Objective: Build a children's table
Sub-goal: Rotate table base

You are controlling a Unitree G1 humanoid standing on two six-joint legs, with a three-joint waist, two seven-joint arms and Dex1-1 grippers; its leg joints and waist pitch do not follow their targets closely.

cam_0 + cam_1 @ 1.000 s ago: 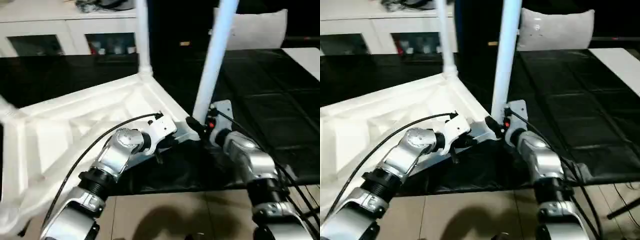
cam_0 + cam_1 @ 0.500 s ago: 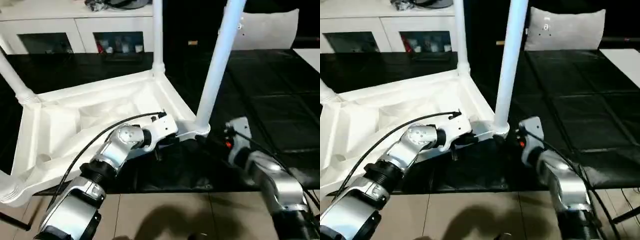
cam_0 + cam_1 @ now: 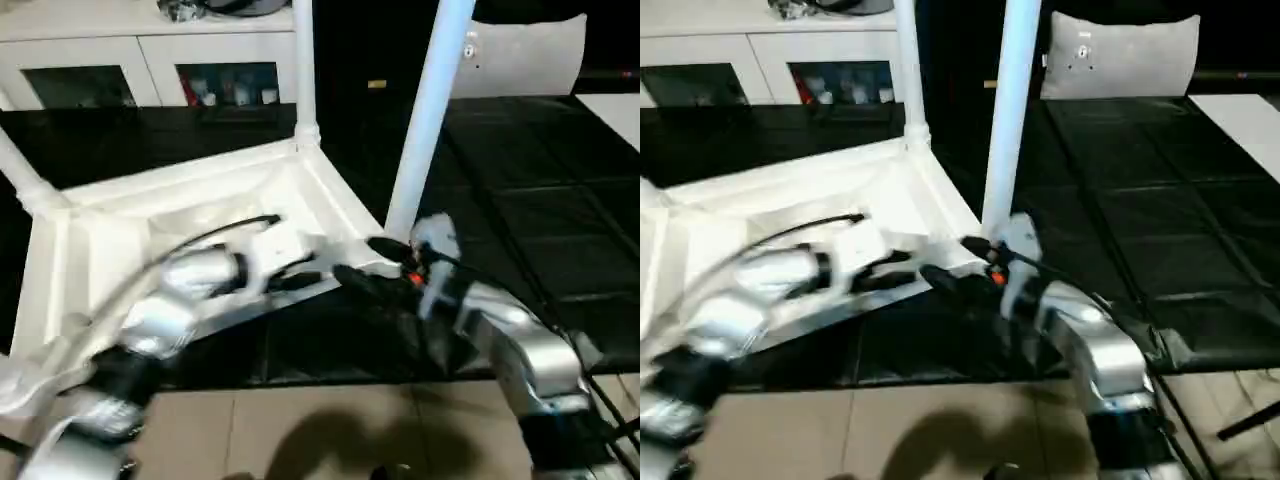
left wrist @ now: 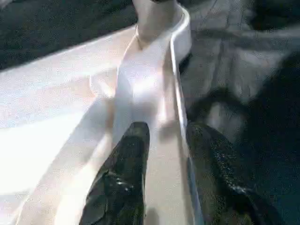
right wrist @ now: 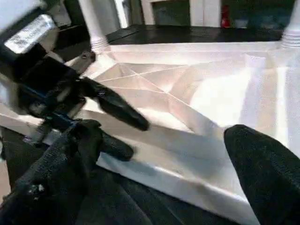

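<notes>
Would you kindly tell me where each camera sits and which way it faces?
Left and right eye views: on the head, looking forward and down over both silver forearms at the upturned table top.
Left wrist view: on the left wrist, looking along the left end effector, its fingers astride the top's rim.
Right wrist view: on the right wrist, looking across the ribbed underside past the open right end effector.
Shared: the right wrist view also shows the left end effector.

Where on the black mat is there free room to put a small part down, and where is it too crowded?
Free: the black mat to the right of the near leg, up to the grey cushion. Crowded: the table top's near rim, where the left gripper straddles it with open jaws and the right gripper reaches in.
</notes>
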